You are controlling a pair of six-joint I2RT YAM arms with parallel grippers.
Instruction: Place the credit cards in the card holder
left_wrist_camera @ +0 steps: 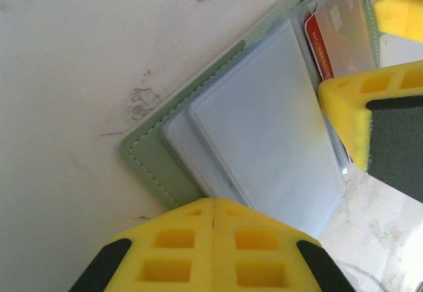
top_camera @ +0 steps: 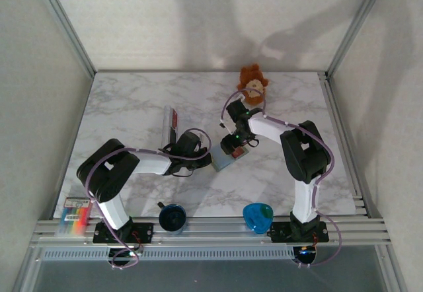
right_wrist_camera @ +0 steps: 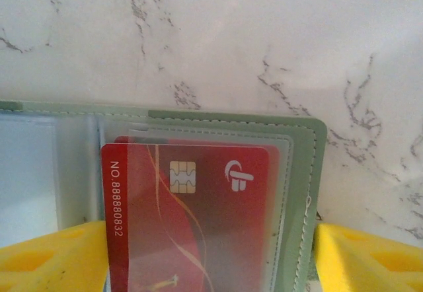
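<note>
Red credit card (right_wrist_camera: 198, 226) sits partway inside a clear sleeve of the card holder (right_wrist_camera: 301, 193), which lies open mid-bench (top_camera: 132, 107), with the right gripper (right_wrist_camera: 211, 265) jaws spread astride it and the left gripper (left_wrist_camera: 213, 252) jaws closed at the holder's edge, so the insertion step looks nearly done and calls next for a straight, gentle push.

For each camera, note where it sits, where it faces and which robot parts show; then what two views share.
Top external: above and behind the bases, looking down at the table; left arm, right arm show.
Left wrist: on that arm, facing down at the open card holder; left hand at bottom.
Right wrist: likewise, facing down at the red card; right hand at lower corners.
Shared: both wrist views show card holder and card.
</note>
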